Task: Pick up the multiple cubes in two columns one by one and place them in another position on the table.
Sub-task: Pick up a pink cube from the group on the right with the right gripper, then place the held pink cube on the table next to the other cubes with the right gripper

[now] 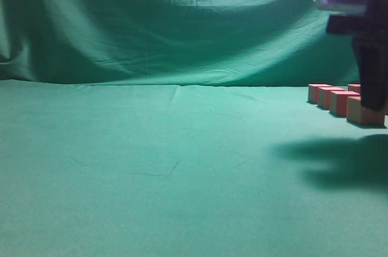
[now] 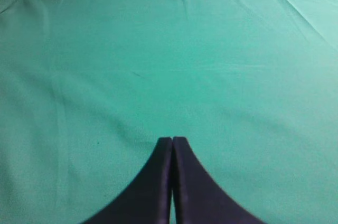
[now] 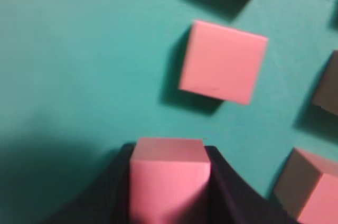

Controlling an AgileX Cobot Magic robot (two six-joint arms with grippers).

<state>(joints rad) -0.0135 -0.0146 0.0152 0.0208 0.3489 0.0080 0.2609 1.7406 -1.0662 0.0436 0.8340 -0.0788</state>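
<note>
the cubes (image 1: 339,100) stand in their columns at the far right of the desk (image 1: 151,166), close in front of the backdrop (image 1: 182,20). one cube (image 3: 169,179) sits between the fingers of the right claw (image 3: 170,187), which is closed onto its two side faces; whether it is lifted clear of the cloth cannot be told. beyond that held cube lies the next cube (image 3: 223,60) of the same column, then another at the top edge, and two more to its right belong to the second column. no cube lies anywhere left of the columns, so the judgement is that the task is at or near its start, with the move of this cube and all the others left to do. the left claw (image 2: 172,145) hangs over bare cloth well away from the cubes, fingers pressed together and holding nothing.
</note>
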